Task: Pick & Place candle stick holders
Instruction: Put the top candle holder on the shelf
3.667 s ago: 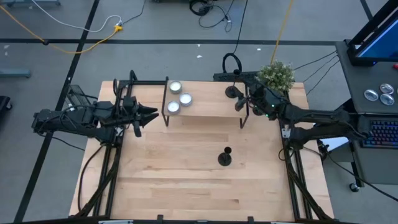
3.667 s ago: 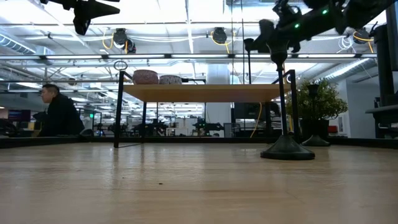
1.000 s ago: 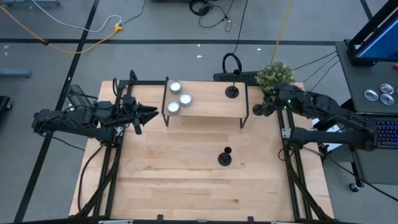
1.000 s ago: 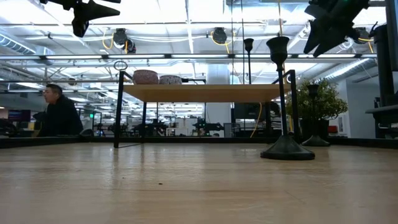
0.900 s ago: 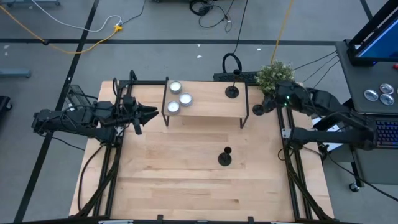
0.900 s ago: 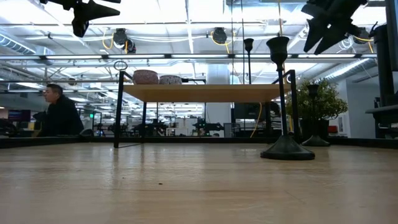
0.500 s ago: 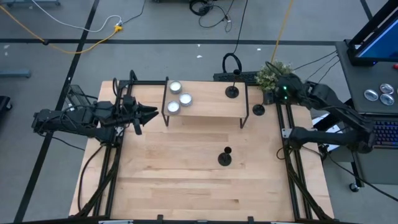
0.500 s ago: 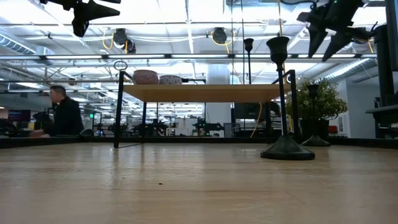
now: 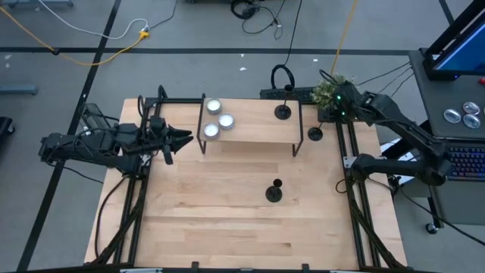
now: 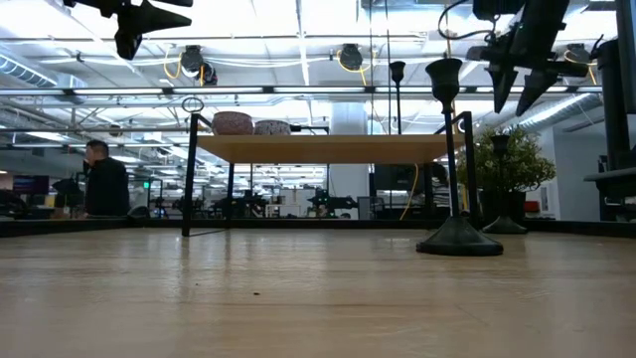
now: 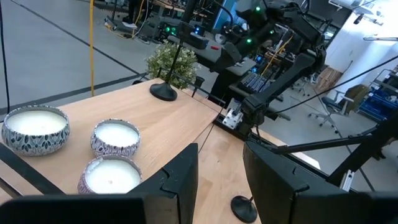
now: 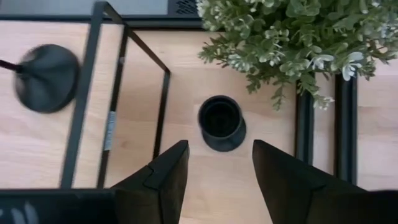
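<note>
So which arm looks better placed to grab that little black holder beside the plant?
Probably the right. Its gripper hangs directly above the candle stick holder by the plant, fingers open. The left gripper waits across the table.

Straight beneath the open right gripper [image 12: 214,171]: small black candle stick holder [image 12: 221,122], squeezed between bushy green plant [image 12: 292,37] and black-framed wooden shelf [image 12: 124,74].

Holder [image 12: 46,78] on shelf: blurred in right wrist view, stem cut by frame edge. Holder [image 10: 504,189] by plant [image 10: 507,164]: base part hidden behind front holder's [image 10: 457,164] base in low view. Candles [image 10: 250,124]: most of their sides show above shelf [image 10: 323,148] edge. Left gripper [image 11: 219,180]: fingertips in full view in left wrist frame.
</note>
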Robot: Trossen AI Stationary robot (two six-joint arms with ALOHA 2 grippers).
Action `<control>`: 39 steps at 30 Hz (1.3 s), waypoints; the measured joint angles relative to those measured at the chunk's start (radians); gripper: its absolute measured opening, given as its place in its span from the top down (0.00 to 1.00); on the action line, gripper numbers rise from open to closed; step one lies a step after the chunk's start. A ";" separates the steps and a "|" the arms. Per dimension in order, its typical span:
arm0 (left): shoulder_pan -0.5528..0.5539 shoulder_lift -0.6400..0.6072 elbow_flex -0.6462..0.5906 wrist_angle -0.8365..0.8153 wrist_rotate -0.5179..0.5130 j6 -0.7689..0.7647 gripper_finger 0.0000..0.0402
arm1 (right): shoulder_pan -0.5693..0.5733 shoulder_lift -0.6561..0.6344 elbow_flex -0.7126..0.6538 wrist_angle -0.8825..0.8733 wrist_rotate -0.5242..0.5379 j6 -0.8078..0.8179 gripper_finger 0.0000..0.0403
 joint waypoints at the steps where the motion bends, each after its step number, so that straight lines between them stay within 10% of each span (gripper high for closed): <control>1: 0.000 0.000 0.000 0.000 0.000 0.002 0.67 | -0.006 0.006 0.000 -0.003 0.000 -0.005 0.58; 39: 0.000 0.000 0.000 -0.023 0.000 0.026 0.67 | -0.108 0.168 -0.158 0.065 -0.030 -0.043 0.70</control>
